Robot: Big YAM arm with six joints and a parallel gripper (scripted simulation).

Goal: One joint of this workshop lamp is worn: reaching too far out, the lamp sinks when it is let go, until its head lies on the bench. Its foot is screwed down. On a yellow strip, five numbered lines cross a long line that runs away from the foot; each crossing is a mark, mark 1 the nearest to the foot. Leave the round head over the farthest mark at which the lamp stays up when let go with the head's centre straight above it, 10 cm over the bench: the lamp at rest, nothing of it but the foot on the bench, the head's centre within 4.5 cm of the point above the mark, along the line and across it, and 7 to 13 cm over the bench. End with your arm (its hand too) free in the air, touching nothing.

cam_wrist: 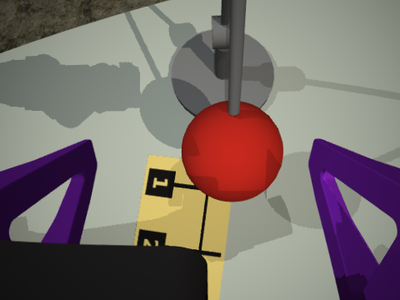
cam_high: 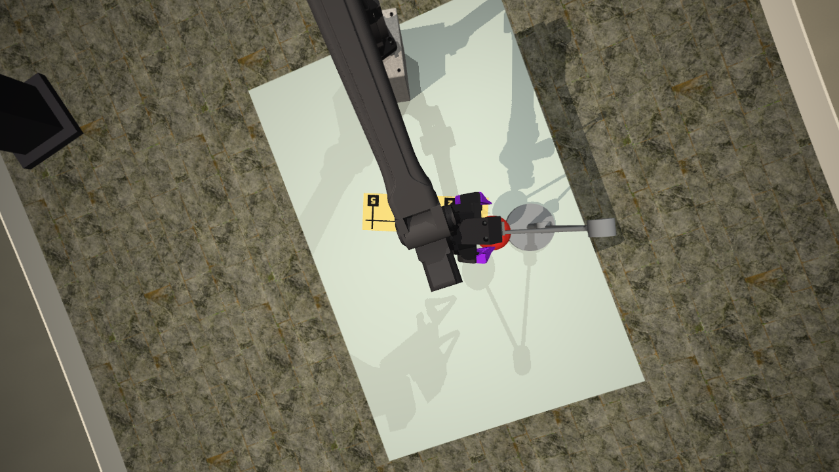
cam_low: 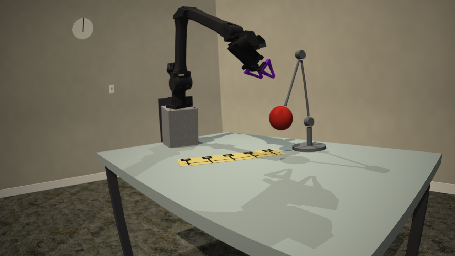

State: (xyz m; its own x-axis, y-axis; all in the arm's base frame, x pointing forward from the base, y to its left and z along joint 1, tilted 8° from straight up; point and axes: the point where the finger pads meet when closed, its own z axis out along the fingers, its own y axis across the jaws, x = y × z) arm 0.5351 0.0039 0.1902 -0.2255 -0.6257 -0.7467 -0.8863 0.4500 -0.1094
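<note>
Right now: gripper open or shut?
Open. The gripper holds nothing; its purple fingers stand wide apart, above the red head.

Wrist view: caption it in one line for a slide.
Open purple fingers flank the lamp's red head, which hangs free above the strip near mark 1.

- A round pale wall clock [cam_low: 82, 28] hangs high on the beige wall.
- A small white switch plate [cam_low: 111, 88] sits lower down.
- A black square-edged box [cam_high: 32, 120] stands on the mottled stone floor [cam_high: 175, 235].
</note>
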